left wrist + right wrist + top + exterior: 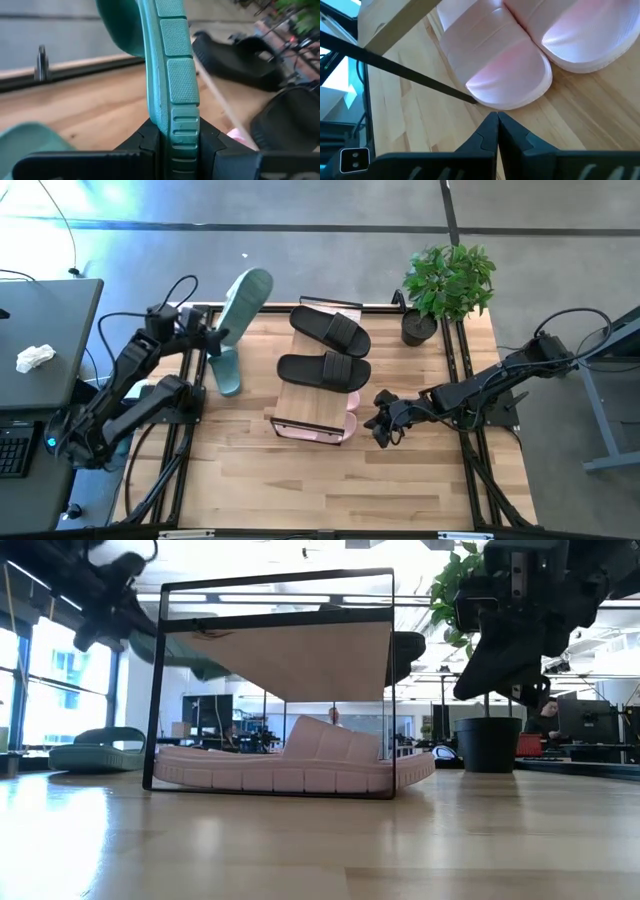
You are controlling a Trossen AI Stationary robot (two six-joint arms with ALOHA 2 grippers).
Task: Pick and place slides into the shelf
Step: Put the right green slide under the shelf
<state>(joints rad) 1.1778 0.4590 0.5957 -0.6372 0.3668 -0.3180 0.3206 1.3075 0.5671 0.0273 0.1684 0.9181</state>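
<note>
My left gripper (212,338) is shut on a dull green slide (245,302), held in the air over the table's far left part, left of the shelf (310,395). The second green slide (228,372) lies flat on the table beneath it. Two black slides (330,328) (323,369) lie on the shelf's plank top. Two pale pink slides (495,65) lie on the table under the plank. My right gripper (383,425) is shut and hovers above the table just right of the shelf, fingertips (497,122) pointing at the pink slides. My left gripper pinches the green slide's sole (180,135) between its two fingers, near the end away from the strap, with the ribbed side rim facing the wrist camera. The slide is lifted clear and stretches from the fingers toward the table's far edge.
A potted plant (445,285) stands at the far right corner, beside the shelf. The shelf's thin black frame (155,690) borders the pink slides. Bare wood table (330,490) lies toward the near edge. A dark desk with a keyboard (40,330) sits beyond the left side.
</note>
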